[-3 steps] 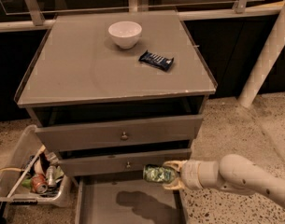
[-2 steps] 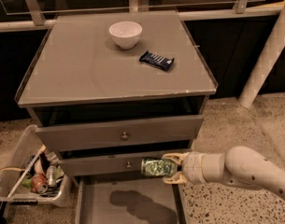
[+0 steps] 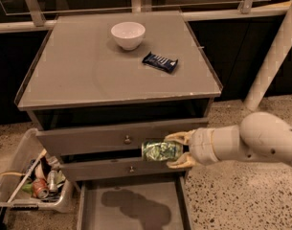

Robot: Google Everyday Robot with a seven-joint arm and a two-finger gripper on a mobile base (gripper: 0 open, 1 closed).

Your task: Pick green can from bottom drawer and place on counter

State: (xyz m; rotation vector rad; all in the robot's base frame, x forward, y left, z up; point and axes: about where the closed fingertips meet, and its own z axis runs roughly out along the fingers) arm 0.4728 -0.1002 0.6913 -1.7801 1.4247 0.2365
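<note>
The green can (image 3: 161, 151) lies on its side in my gripper (image 3: 176, 150), held in the air in front of the two knobbed grey drawers. The gripper is shut on the can's right end, its pale fingers (image 3: 180, 137) above and below it. The white arm reaches in from the right. The bottom drawer (image 3: 93, 210) is pulled open below the can, and its grey floor holds only a shadow. The counter (image 3: 83, 66) is above, its front edge a little higher than the can.
A white bowl (image 3: 128, 34) and a dark blue snack bar (image 3: 160, 62) sit on the counter. A pale bin (image 3: 14, 171) with cans and rubbish stands on the floor at the left. A white post (image 3: 272, 56) rises at the right.
The gripper has lifted the green can upward, from just above the bottom drawer to the level of the knobbed drawers.
</note>
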